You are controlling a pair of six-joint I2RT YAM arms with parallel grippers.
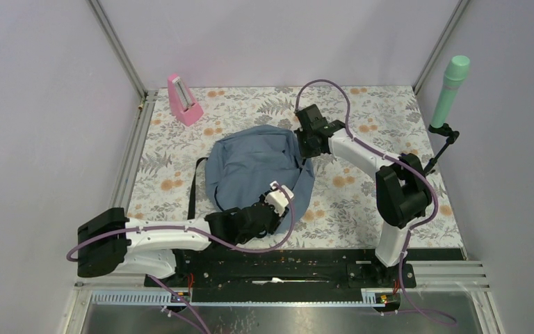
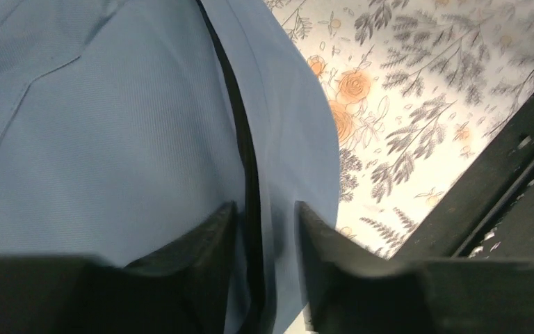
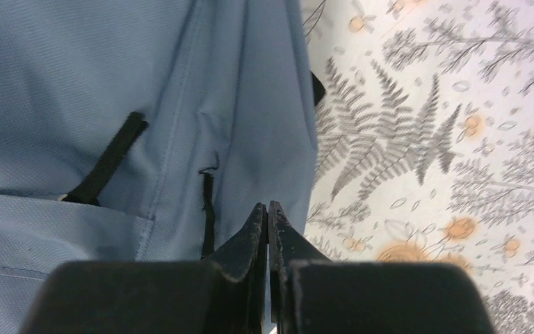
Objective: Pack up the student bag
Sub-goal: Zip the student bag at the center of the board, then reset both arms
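The desk (image 1: 375,115) is covered by a pale cloth printed with grey ferns and orange flowers. Plain lilac walls close it in on three sides, with aluminium posts in the back corners. A pink metronome (image 1: 183,99) stands at the far left corner. A mint-green cylinder (image 1: 450,89) sits on a black stand at the right edge.

The student bag (image 1: 250,163) lies flat near the middle of the desk, between the two arms. Its outline is rounded and about as wide as it is deep, so no long axis stands out, and I cannot tell which end is its top. A black strap (image 1: 196,186) trails off its left side toward the near edge.

The left tool (image 2: 264,212) is at the bag's near right part. Its jaws are a little apart and straddle the black zipper line (image 2: 240,118), with no clear grip on it. The right tool (image 3: 268,209) is at the bag's far right edge, jaws pressed together. I cannot tell whether any fabric is caught between them.
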